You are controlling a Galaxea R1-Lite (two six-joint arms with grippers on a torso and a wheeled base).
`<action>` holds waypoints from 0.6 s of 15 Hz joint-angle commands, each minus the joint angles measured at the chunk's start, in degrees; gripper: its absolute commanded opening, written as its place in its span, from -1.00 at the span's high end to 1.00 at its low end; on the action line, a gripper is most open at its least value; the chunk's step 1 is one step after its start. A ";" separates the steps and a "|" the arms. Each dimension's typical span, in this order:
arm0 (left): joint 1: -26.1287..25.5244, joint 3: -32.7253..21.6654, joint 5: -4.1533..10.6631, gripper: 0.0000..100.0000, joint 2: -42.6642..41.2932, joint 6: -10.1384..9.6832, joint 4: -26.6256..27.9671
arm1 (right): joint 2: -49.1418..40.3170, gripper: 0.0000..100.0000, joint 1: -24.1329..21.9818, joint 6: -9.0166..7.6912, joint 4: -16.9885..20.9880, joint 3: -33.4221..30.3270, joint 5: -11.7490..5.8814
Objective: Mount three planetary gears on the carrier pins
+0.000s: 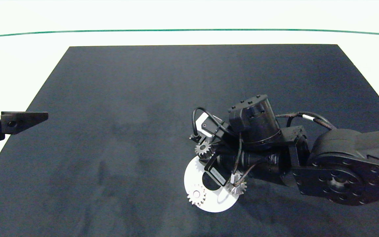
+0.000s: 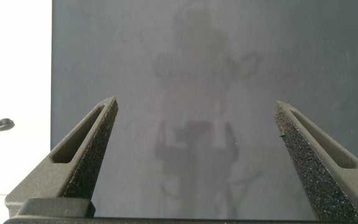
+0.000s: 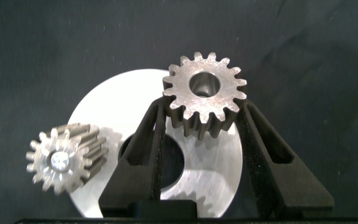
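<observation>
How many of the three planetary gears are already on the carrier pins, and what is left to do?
One gear looks seated on a pin of the white carrier disc. The right gripper holds a second gear above the disc, not yet seated. A third gear also looks seated on a pin at the disc's edge. The left gripper is parked open at the mat's edge.

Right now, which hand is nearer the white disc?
Right. The right hand holds a gear over the white disc; the left hand is parked open at the mat's far left edge.
</observation>
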 commanded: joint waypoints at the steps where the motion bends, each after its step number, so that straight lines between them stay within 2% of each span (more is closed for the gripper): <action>1: -0.61 0.02 0.11 -1.00 0.08 0.02 0.54 | -0.52 0.56 0.04 -0.16 -6.56 5.11 -0.29; 4: -1.14 0.02 0.11 -1.00 0.17 0.02 0.62 | -1.66 0.56 0.22 -0.25 -14.03 10.56 -0.82; 5: -1.22 0.02 0.11 -1.00 0.17 0.02 0.62 | -1.84 0.56 0.31 -0.16 -16.93 12.14 -2.14; 6: -1.22 0.02 0.11 -1.00 0.17 0.02 0.62 | -1.93 0.56 0.31 -0.16 -20.62 14.34 -2.67; 9: -1.22 0.02 0.11 -1.00 0.08 0.02 0.62 | -2.10 0.56 0.48 -0.16 -23.88 16.27 -3.02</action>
